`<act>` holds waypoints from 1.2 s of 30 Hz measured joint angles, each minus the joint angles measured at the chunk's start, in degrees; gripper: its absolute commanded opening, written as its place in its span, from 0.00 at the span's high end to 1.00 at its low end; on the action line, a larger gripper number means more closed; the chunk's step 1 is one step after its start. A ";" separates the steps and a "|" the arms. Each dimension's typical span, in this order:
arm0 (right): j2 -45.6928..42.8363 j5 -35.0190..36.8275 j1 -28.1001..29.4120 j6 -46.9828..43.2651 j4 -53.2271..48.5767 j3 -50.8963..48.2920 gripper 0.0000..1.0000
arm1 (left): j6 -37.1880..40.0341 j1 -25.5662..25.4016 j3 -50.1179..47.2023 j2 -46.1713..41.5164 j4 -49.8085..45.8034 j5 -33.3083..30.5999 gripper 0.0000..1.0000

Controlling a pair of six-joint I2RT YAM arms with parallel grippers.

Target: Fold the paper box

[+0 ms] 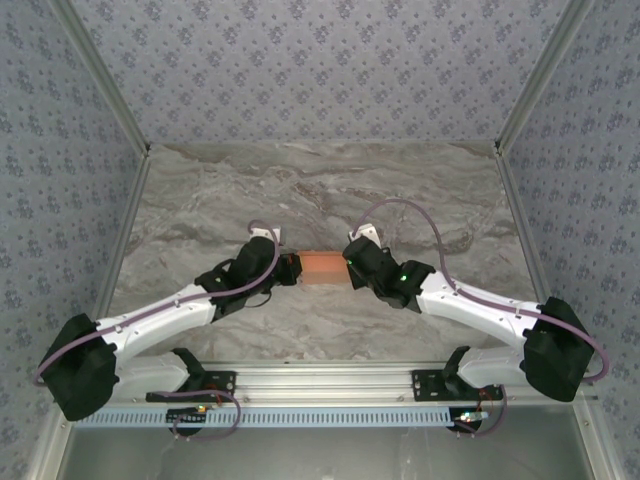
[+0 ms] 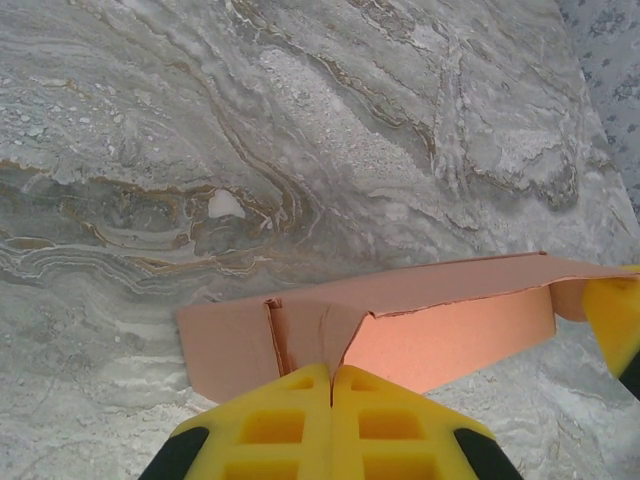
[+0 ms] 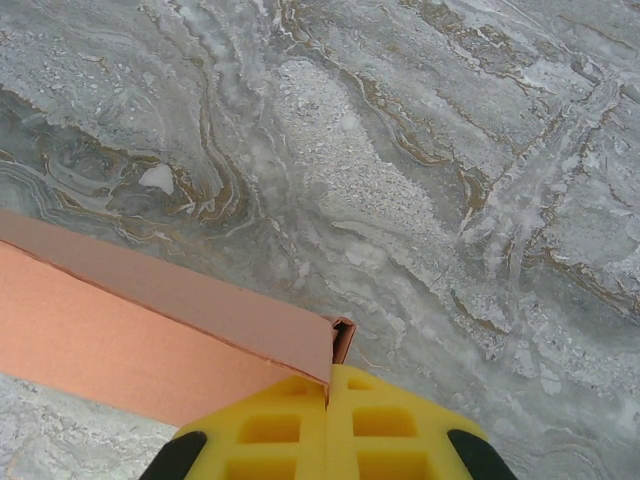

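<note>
The salmon-orange paper box (image 1: 323, 267) is held above the marble table between both grippers, partly folded. My left gripper (image 1: 292, 268) is shut on its left end. In the left wrist view the yellow fingers (image 2: 290, 420) pinch a creased flap of the paper box (image 2: 450, 335), whose long side wall stands folded up. My right gripper (image 1: 351, 268) is shut on the right end. Seen from the right wrist, the gripper (image 3: 328, 385) clamps the corner of the paper box (image 3: 120, 335), with a small tab sticking up beside the fingertips (image 3: 390, 420).
The grey marble table (image 1: 320, 190) stretches around the box, bounded by patterned walls at the back and sides. A metal rail (image 1: 320, 380) with the arm bases runs along the near edge. The right gripper's yellow fingertip (image 2: 615, 320) peeks into the left wrist view.
</note>
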 measured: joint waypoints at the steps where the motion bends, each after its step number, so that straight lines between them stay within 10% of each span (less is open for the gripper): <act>1: 0.00 -0.02 0.00 0.00 0.02 0.02 0.97 | -0.17 -0.11 -0.20 0.00 0.11 -0.20 1.00; 36: -1.57 0.26 -0.55 0.02 7.15 -4.37 0.97 | 5.62 -5.64 -7.39 3.32 13.97 -11.52 0.97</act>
